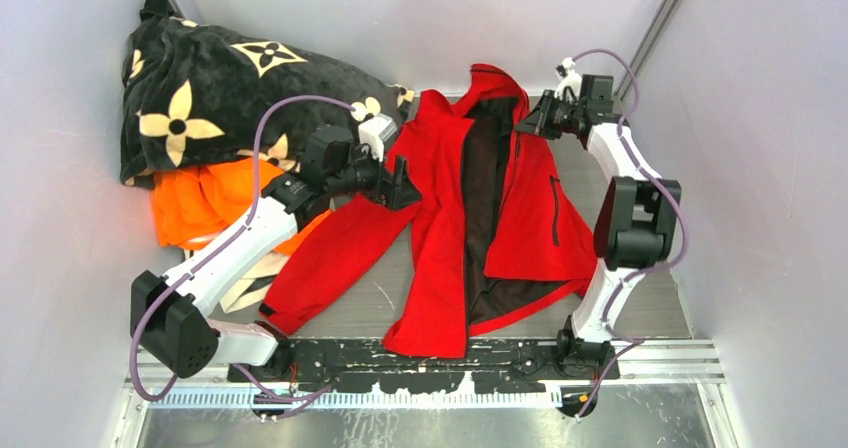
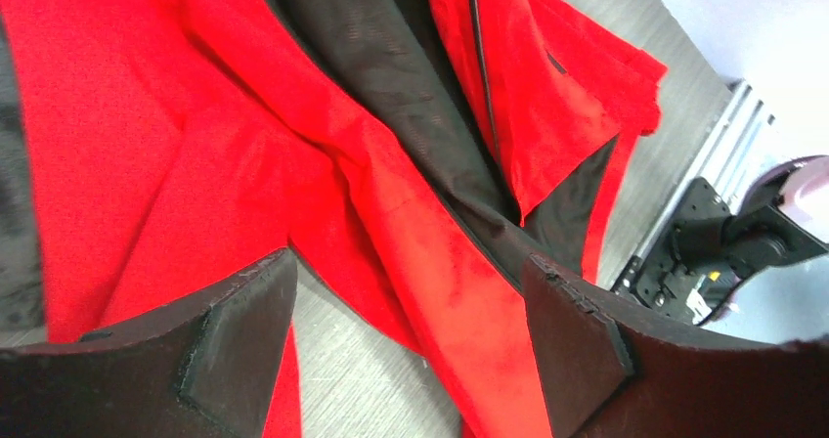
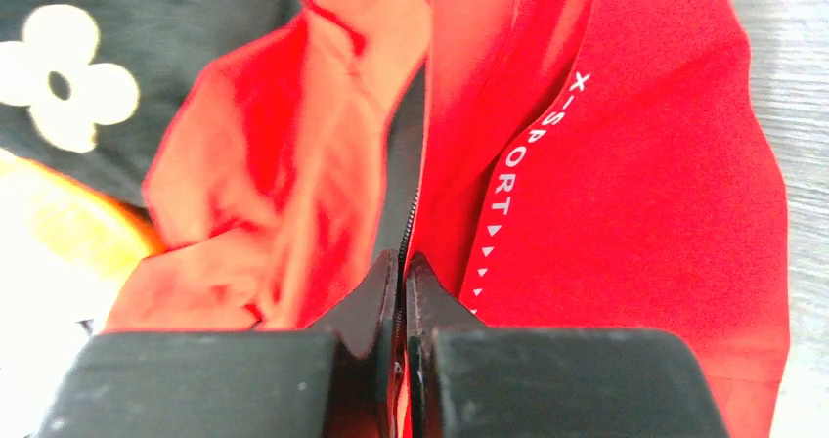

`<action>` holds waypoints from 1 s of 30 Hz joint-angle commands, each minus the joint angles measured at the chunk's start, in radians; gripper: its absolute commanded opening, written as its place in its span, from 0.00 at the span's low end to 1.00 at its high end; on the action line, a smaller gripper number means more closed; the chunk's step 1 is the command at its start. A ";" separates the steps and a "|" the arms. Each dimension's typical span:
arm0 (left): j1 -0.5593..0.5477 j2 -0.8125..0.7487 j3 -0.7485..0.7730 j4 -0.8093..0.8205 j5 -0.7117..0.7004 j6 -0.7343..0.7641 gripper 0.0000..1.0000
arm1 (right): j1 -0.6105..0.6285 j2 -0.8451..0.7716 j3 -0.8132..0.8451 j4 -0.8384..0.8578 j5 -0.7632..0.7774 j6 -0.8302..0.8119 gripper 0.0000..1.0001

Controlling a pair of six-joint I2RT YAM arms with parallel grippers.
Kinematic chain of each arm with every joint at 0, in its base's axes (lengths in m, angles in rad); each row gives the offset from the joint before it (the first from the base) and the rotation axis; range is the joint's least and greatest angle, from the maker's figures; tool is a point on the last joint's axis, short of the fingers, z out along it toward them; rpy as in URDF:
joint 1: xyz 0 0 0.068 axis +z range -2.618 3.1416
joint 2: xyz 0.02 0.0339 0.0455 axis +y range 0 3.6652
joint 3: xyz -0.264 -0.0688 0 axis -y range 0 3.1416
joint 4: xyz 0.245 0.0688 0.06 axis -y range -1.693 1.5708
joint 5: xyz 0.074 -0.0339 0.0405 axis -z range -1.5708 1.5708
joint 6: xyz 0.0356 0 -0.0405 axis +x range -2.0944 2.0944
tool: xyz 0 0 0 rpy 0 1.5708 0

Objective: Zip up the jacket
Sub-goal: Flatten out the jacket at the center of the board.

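The jacket (image 1: 450, 228) lies unzipped in the middle of the bench (image 1: 655, 313). Its collar points to the far wall and its hem almost reaches the black rail (image 1: 420, 353) at the near edge. The two front panels are parted, showing a strip of dark lining (image 1: 482, 198) from collar to hem. One sleeve trails toward the base of the left arm.

The right gripper (image 1: 530, 116) is at the upper edge of the panel on its side, near the collar. In the wrist view its fingers (image 3: 376, 291) are pressed together, pinching the jacket's zip edge beside white lettering (image 3: 533, 145).

The left gripper (image 1: 400, 183) hangs over the opposite shoulder and sleeve, its fingers (image 2: 244, 306) spread wide with nothing between them.

A black flower-patterned blanket (image 1: 210, 88) is heaped in the far left corner, with an orange garment (image 1: 200, 203) just in front of it; both crowd the left arm. Bare bench shows to the right of the jacket and between sleeve and body. Pale walls (image 1: 770, 118) close in the far end and both sides.
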 commanded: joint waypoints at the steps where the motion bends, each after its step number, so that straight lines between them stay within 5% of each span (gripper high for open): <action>1: -0.001 -0.010 -0.028 0.160 0.174 -0.003 0.83 | 0.003 -0.210 -0.113 0.084 -0.125 0.078 0.01; 11: -0.063 0.084 -0.104 0.541 0.210 -0.384 0.62 | 0.031 -0.504 -0.442 0.224 -0.190 0.180 0.01; 19: -0.093 0.159 -0.261 0.818 0.057 -0.693 0.65 | 0.152 -0.622 -0.549 0.009 -0.200 -0.151 0.01; 24: -0.103 0.208 -0.317 0.908 0.068 -0.800 0.65 | 0.225 -0.641 -0.575 0.011 -0.200 -0.175 0.03; 30: -0.104 0.216 -0.361 0.968 0.027 -0.803 0.67 | 0.310 -0.572 -0.594 0.025 -0.176 -0.174 0.23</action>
